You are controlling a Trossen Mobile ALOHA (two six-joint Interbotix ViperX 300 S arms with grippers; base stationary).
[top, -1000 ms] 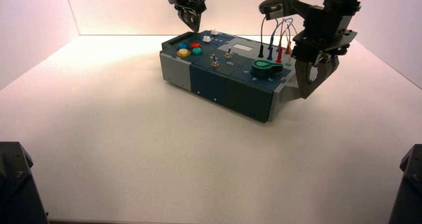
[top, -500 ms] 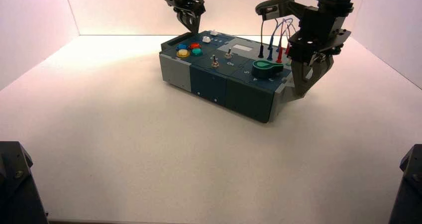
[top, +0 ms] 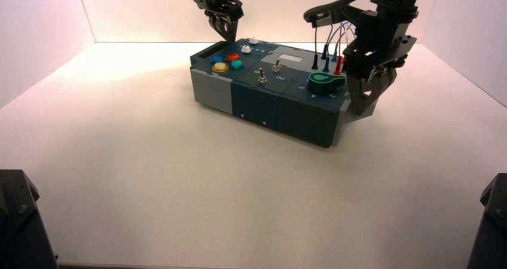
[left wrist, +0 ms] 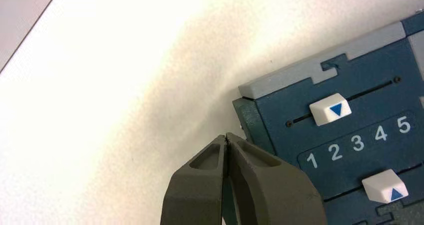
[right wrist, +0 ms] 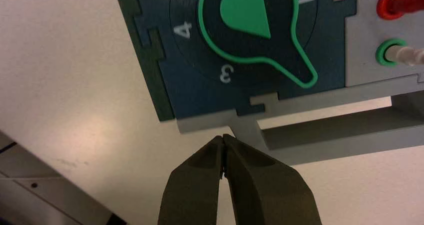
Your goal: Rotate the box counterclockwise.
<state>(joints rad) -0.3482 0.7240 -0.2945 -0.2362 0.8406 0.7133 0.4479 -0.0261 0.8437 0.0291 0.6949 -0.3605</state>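
Box angled on the white table, a gripper at each end
The box (top: 270, 92) sat toward twelve o'clock; the right gripper (top: 363, 104), fingers pressed together, met its three o'clock handle (right wrist: 340, 130), the left gripper (top: 226, 31), likewise closed, hung at its eleven o'clock corner

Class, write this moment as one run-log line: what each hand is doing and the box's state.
left hand: shut, at box's far left corner | right hand: shut, against right end handle | box: angled on table, turn under way
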